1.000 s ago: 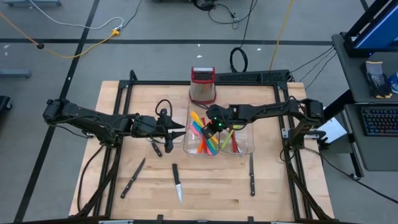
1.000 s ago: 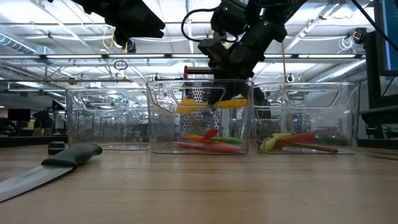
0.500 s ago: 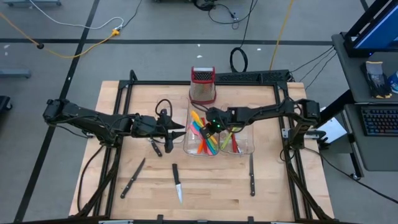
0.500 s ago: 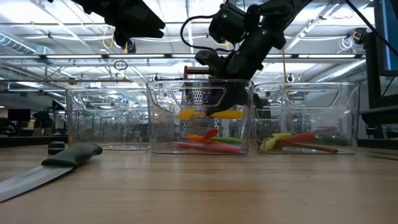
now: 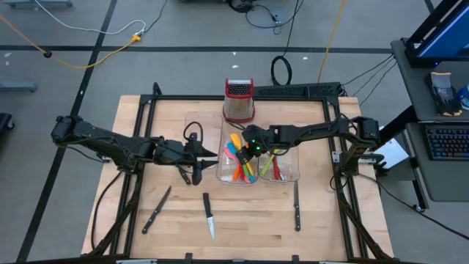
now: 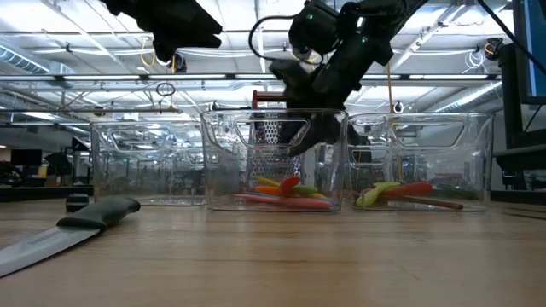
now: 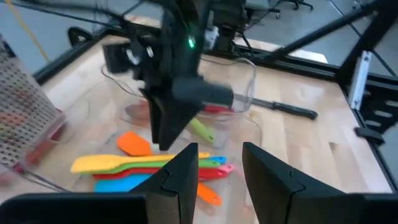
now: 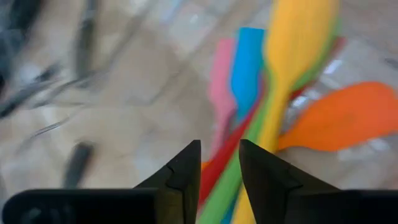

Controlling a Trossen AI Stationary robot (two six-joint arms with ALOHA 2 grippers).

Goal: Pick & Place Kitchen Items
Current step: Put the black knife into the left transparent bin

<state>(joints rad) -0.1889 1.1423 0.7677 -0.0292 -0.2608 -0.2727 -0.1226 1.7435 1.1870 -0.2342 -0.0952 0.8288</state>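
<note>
Overhead, largest thing first, smallest last:
Table (image 5: 139,117): light wooden top, carrying both dark arms, the bins, the grater and loose knives.
Clear bins (image 5: 286,173): sitting side by side at the table's middle; the low view showing three (image 6: 461,162) in a row.
Box grater (image 5: 239,101): standing upright just behind the bins, steel with a red top.
Left gripper (image 5: 211,155): hovering just beside the middle bin's left wall, fingers slightly parted and holding nothing.
Right gripper (image 5: 249,152): hanging over the middle bin, fingers (image 8: 186,168) parted narrowly and holding nothing.
Coloured utensils (image 5: 240,158): lying heaped inside the middle bin, right under the right gripper.
Yellow spatula (image 7: 118,163): lying on top of that heap, beside the orange spoon (image 8: 345,118), blue spatula (image 8: 247,68) and pink spatula (image 8: 221,87).
Right-hand bin's utensils (image 6: 401,193): green and red pieces resting on its floor.
Knives: three lying apart on the front of the table, left (image 5: 156,210), middle (image 5: 209,216) and right (image 5: 297,207); a fourth (image 5: 182,173) lying near the left gripper.
</note>
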